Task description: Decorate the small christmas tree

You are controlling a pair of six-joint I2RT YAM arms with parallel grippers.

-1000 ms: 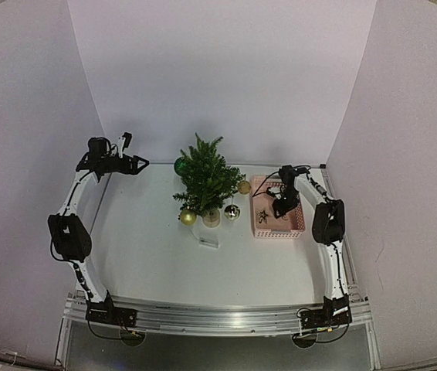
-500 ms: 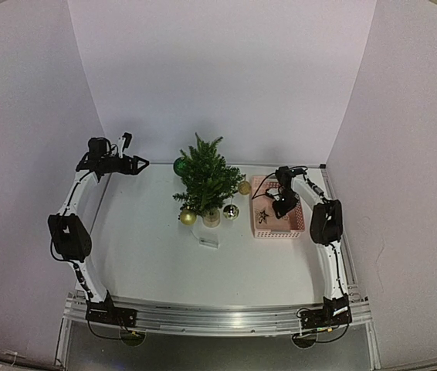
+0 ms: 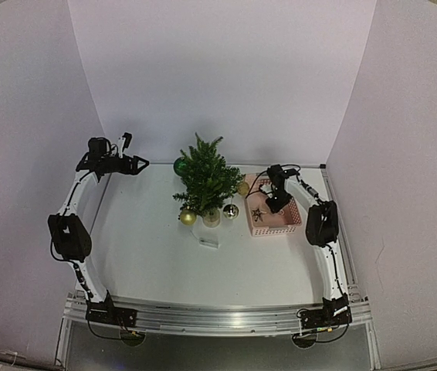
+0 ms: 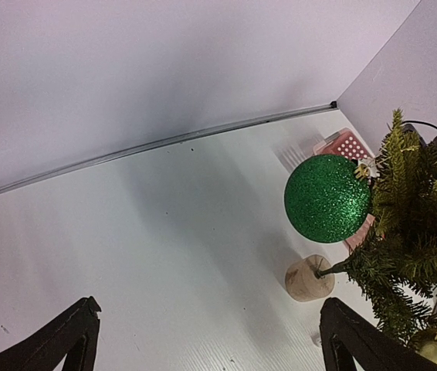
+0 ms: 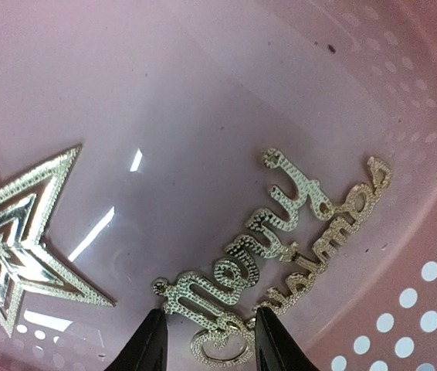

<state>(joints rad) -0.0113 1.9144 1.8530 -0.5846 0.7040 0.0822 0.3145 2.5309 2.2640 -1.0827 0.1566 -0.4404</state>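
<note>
Your right claw (image 5: 209, 313) has swung left and dropped deeper into the pink basket (image 3: 274, 232) over the last second, and its jaws have come in from wide to roughly half shut. On the wrist view they now straddle the near loop of the gold "Merry Christmas" lettering (image 5: 280, 232), which lies flat on the basket floor with the gold star (image 5: 18, 239) just left of it. I can't tell yet whether the lettering is pinched or only bracketed. The basket also looks to have slid a little left, toward the small christmas tree (image 3: 205, 182).

That tree stands upright at the far middle of the desk (image 3: 157, 247), left of the basket. A green bauble (image 4: 326, 199) already hangs on its far-left side and a gold one (image 3: 188, 218) hangs low on the near left. Your left claw (image 3: 140, 163) hasn't budged: fully spread, empty, parked at the far left. So the lettering looks like your next decoration, and thin and flat as it is, it may slip out on the lift.
</note>
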